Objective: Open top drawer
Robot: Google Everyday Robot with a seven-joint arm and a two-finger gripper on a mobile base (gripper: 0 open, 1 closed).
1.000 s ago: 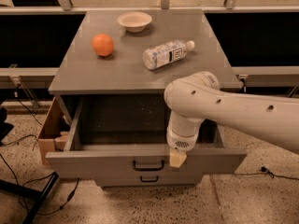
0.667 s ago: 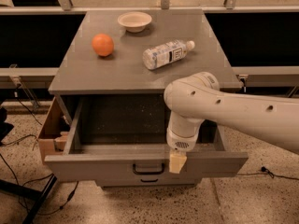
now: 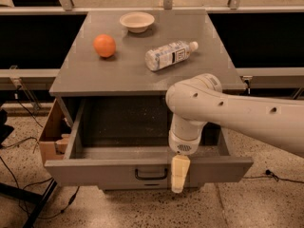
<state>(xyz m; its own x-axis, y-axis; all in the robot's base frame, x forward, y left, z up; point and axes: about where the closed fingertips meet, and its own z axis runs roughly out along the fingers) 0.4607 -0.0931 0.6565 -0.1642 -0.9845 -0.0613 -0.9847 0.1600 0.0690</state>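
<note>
The top drawer (image 3: 95, 173) of the grey cabinet stands pulled far out, showing its deep grey speckled interior (image 3: 123, 122). Its small black loop handle (image 3: 151, 175) sits at the middle of the front. My gripper (image 3: 180, 175) hangs from the white arm (image 3: 228, 113), which reaches in from the right. It points down over the drawer's front edge, just right of the handle. A sliver of a lower drawer front (image 3: 152, 187) shows beneath.
On the cabinet top (image 3: 76, 75) lie an orange (image 3: 104, 45), a cream bowl (image 3: 137, 21) and a plastic bottle on its side (image 3: 170, 55). An open cardboard box (image 3: 52, 137) stands left of the cabinet. Cables (image 3: 19, 194) run on the speckled floor.
The drawer has slid a little further out toward the camera. My gripper has opened wider, staying at the front edge right of the handle.
</note>
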